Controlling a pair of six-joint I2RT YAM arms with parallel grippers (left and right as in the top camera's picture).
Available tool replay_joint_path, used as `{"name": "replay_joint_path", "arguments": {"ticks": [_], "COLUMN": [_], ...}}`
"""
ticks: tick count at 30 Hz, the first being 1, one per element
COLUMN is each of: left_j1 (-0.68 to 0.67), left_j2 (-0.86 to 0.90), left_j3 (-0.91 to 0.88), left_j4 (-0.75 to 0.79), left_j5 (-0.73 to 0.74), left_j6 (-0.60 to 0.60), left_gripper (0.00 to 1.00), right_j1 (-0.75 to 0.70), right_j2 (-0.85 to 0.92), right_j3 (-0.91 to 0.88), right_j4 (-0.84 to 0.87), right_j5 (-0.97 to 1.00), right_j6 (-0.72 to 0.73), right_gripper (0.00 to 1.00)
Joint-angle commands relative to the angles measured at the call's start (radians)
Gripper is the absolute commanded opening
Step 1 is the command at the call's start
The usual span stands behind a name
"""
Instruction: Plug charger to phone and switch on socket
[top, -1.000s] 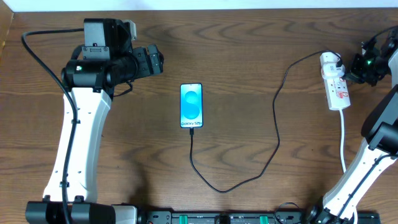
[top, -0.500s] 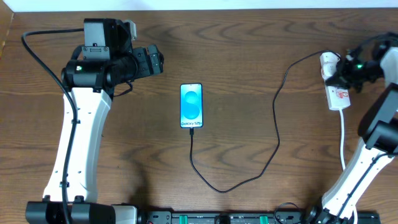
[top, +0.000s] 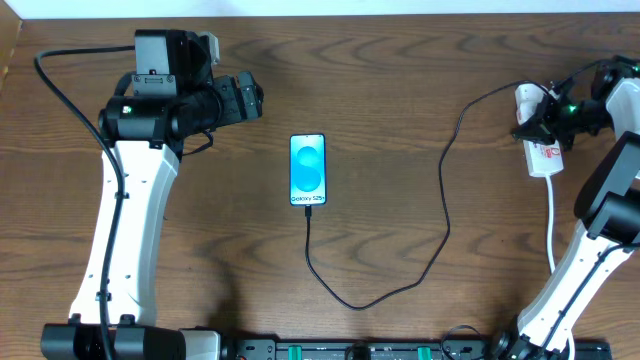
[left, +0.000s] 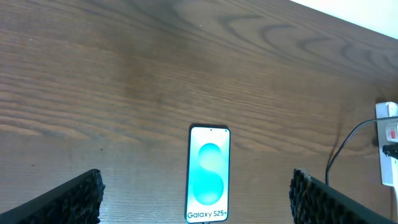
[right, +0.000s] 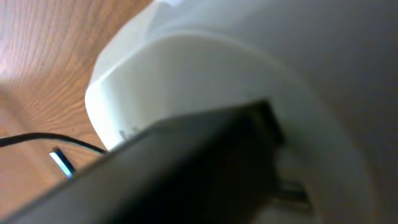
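Bare wood is lying open on both sides of the phone (top: 308, 170). The charger cable (top: 445, 200) is looping over the table (top: 400, 80) from phone to socket (top: 545, 160), blocking a low sweep between them. The right gripper (top: 524, 125) is crowding the socket's far end.

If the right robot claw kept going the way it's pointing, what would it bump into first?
The white power strip. The right gripper points straight at it from very close, and the wrist camera shows white casing filling the view. Whether they touch yet is unclear.
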Motion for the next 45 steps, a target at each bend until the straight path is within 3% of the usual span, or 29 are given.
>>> {"name": "replay_joint_path", "arguments": {"ticks": [1, 11, 27, 45], "left_j1": [0.004, 0.004, 0.004, 0.004], "left_j2": [0.0, 0.0, 0.0, 0.0], "left_j3": [0.004, 0.004, 0.004, 0.004], "left_j4": [-0.003, -0.003, -0.003, -0.003], "left_j5": [-0.014, -0.014, -0.014, -0.014], "left_j6": [-0.001, -0.001, -0.001, -0.001], "left_gripper": [0.95, 0.95, 0.95, 0.95], "right_j1": [-0.05, -0.113, -0.025, -0.024], "right_j2": [-0.051, -0.199, -0.16, -0.159], "right_j3": [0.025, 0.025, -0.045, -0.23], "right_j4": [0.105, 0.118, 0.19, 0.368], "right_j5": [0.009, 0.16, 0.332, 0.298], "right_j6": [0.011, -0.082, -0.08, -0.069], "right_gripper": [0.01, 0.01, 0.01, 0.01]}}
